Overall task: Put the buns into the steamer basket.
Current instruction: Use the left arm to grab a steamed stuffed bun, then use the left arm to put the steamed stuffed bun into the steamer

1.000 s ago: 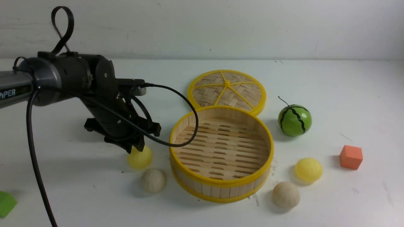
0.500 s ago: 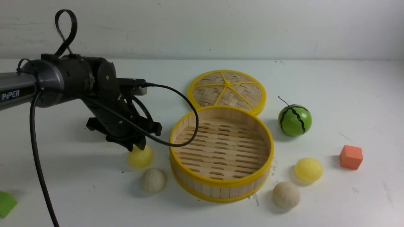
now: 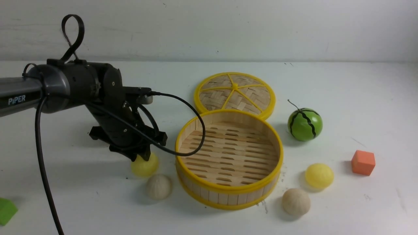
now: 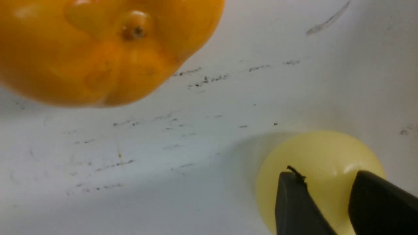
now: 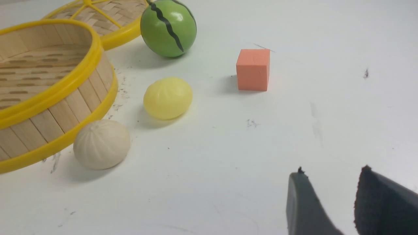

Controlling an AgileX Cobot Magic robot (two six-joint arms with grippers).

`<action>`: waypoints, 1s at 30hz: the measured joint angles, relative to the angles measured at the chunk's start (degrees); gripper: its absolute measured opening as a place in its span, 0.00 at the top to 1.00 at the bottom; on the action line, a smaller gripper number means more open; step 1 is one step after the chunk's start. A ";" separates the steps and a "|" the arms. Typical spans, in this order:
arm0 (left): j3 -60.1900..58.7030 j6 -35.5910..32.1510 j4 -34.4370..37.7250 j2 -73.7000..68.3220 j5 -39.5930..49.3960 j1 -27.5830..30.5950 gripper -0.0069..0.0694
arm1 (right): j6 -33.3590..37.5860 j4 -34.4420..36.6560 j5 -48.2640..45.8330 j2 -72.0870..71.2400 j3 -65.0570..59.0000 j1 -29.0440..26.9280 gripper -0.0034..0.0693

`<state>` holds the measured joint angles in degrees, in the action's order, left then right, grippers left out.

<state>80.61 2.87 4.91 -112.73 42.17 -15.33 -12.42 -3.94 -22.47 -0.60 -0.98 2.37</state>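
Note:
The steamer basket (image 3: 229,190) stands mid-table with nothing in it. Left of it lie a pale yellow bun (image 3: 146,166) and a cream bun (image 3: 158,186). My left gripper (image 3: 142,157) hangs open right over the yellow bun (image 4: 321,153); its fingertips (image 4: 294,195) overlap the bun's top without closing on it. Right of the basket (image 5: 55,94) lie another yellow bun (image 5: 168,98) and a cream bun (image 5: 102,144). My right gripper (image 5: 332,170) is open over bare table, some way from them, and does not show in the front view.
The woven lid (image 3: 234,94) lies flat behind the basket. A green watermelon ball (image 3: 304,124) and an orange cube (image 3: 363,162) sit to the right. A green block (image 3: 6,210) is at the front left edge. An orange tangerine (image 4: 98,49) lies near the left gripper.
The left arm has shifted slightly down, bringing its fingers closer onto the yellow bun. Nothing else has moved.

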 joint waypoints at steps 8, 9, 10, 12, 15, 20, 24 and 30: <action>0.37 0.00 -1.11 -1.49 0.47 0.00 0.73 | 0.00 0.00 0.00 0.00 0.00 0.00 0.62; 0.45 0.00 -1.11 -1.49 0.64 0.00 0.77 | 0.00 0.00 0.00 0.00 0.00 0.00 0.62; 0.45 0.00 -1.11 -1.49 0.74 0.00 0.79 | 0.00 0.00 0.00 0.00 0.00 0.00 0.62; 0.50 0.00 -1.16 -1.49 1.16 0.00 0.90 | 0.00 0.00 0.00 0.00 0.00 0.00 0.62; 0.50 0.00 -1.29 -1.49 1.92 0.00 0.93 | 0.00 0.00 0.00 0.00 0.00 0.00 0.62; 0.50 0.00 -1.33 0.06 3.24 0.02 0.93 | 0.00 0.00 0.00 0.00 0.00 0.00 0.62; 0.50 0.00 -1.33 2.43 3.89 0.02 0.93 | 0.00 0.00 0.00 0.00 0.00 0.00 0.62; 0.50 0.00 -1.27 4.58 4.12 0.02 0.93 | 0.00 0.00 0.00 0.00 0.00 0.00 0.62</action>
<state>81.11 2.87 3.64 -108.15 46.29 -15.31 -12.42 -3.94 -22.47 -0.60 -0.98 2.37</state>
